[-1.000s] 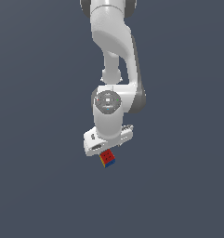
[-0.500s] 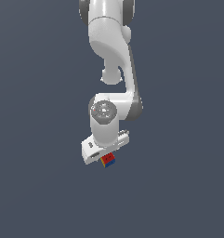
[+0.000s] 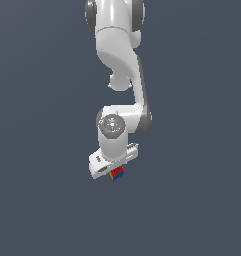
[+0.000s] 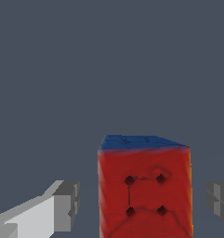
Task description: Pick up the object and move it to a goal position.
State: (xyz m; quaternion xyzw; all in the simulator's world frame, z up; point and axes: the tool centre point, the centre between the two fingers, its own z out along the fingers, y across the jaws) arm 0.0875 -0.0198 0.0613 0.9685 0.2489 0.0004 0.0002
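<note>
Pincer [image 4: 141,204] first: in the wrist view its two grey fingers [image 4: 67,207] stand apart, one on each side of the cube [image 4: 145,195], and a strip of plain background shows between each finger and the cube's nearest side. So the jaws are spread, and neither pad is seen touching the cube. One finger shows a blocky grey tip on a paler, lighter stem. The other is cut off by the picture's edge, so only its tip can be seen.

The cube sits between the fingers, close to the camera. The face turned toward the camera is a strong red and carries four dark dots set at the corners of a square, joined by thin dark lines, with some fainter creases across the red. The face next to it, which tilts away from the camera, is dark blue. Along one side edge runs a narrow sliver of orange-yellow.

In the exterior view the cube [image 3: 116,173] is a tiny speck of red, blue and yellow just under the white gripper [image 3: 113,169], far smaller than the hand above it. Whether it rests on a surface cannot be told, as the ground is one flat grey-blue all around.

Farther off, the white arm [image 3: 117,55] comes down from the top of the picture, bends at a round joint [image 3: 112,125], and ends in the hand over the cube.
</note>
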